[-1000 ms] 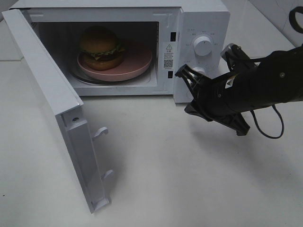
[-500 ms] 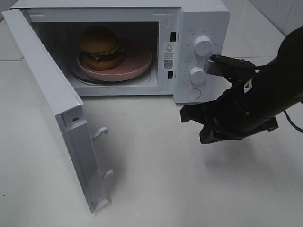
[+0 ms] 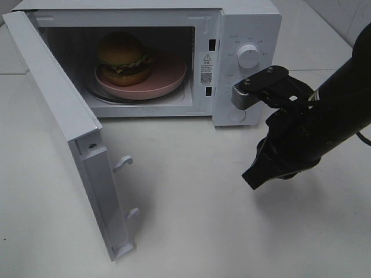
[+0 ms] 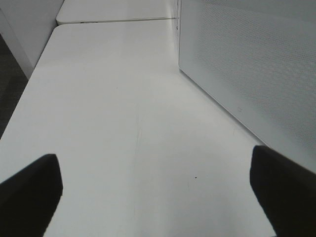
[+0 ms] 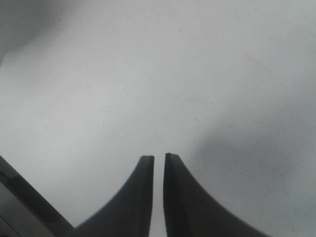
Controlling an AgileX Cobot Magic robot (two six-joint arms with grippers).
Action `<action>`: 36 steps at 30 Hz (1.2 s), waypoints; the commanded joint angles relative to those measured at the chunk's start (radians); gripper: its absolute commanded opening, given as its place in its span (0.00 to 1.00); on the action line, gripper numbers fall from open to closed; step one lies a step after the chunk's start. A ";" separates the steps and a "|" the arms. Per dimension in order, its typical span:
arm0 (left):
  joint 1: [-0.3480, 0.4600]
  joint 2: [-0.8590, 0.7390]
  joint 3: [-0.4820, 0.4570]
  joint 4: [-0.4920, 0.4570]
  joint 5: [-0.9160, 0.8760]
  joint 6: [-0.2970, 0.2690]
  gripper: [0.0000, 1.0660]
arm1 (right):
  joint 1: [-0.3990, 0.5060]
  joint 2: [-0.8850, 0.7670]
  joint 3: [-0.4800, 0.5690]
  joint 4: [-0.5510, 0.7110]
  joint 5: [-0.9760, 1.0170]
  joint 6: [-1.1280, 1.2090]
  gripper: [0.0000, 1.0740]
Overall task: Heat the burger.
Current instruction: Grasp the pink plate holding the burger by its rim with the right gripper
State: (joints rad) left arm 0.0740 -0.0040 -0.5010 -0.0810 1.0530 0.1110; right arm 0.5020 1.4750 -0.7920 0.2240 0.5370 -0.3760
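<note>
Microwave [image 3: 249, 23] casing: white, smooth, slight sheen; plastic or painted metal, cannot tell which.
Dotted panel [image 4: 247, 64], seen from the left wrist: white, fine regular dot texture.
Burger [image 3: 122, 55]: bun glossy.
Plate [image 3: 171, 72]: pink, smooth, soft sheen.
Table [image 3: 191, 220]: white, smooth, matt, faint scuff lines.
Right gripper [image 5: 159, 156]: fingers black, matt.
Bracket [image 3: 258, 87] on the right arm: bare grey metal, with screws.

White microwave [image 3: 246, 20] is sitting on white table [image 3: 191, 231], door [image 3: 58, 116] hanging wide open at left; round pink plate [image 3: 168, 72] is lying inside; upper knob [image 3: 248, 57] is showing on the panel.
</note>
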 commanded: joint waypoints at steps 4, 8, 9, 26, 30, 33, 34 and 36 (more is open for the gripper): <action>0.005 -0.020 0.002 -0.004 -0.014 0.001 0.92 | -0.001 -0.009 -0.054 -0.006 0.090 -0.352 0.12; 0.005 -0.020 0.002 -0.004 -0.014 0.001 0.92 | -0.001 -0.009 -0.064 -0.010 0.107 -0.495 0.13; 0.005 -0.020 0.002 -0.004 -0.014 0.001 0.92 | -0.001 -0.009 -0.070 -0.010 0.109 -0.581 0.13; 0.005 -0.020 0.002 -0.004 -0.014 0.001 0.92 | 0.002 -0.009 -0.203 -0.183 0.177 -0.934 0.42; 0.005 -0.020 0.002 -0.004 -0.014 0.001 0.92 | 0.002 -0.009 -0.227 -0.245 0.174 -0.928 0.63; 0.005 -0.020 0.002 -0.004 -0.014 0.001 0.92 | 0.002 -0.009 -0.232 -0.249 0.180 -0.920 0.68; 0.005 -0.020 0.002 -0.004 -0.014 0.001 0.92 | 0.002 -0.009 -0.241 -0.249 0.182 -0.901 0.78; 0.005 -0.020 0.002 -0.004 -0.014 0.001 0.92 | 0.002 -0.009 -0.251 -0.249 0.182 -0.894 0.84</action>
State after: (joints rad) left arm 0.0740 -0.0040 -0.5010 -0.0810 1.0530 0.1110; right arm 0.5020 1.4730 -1.0380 -0.0220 0.7080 -1.2790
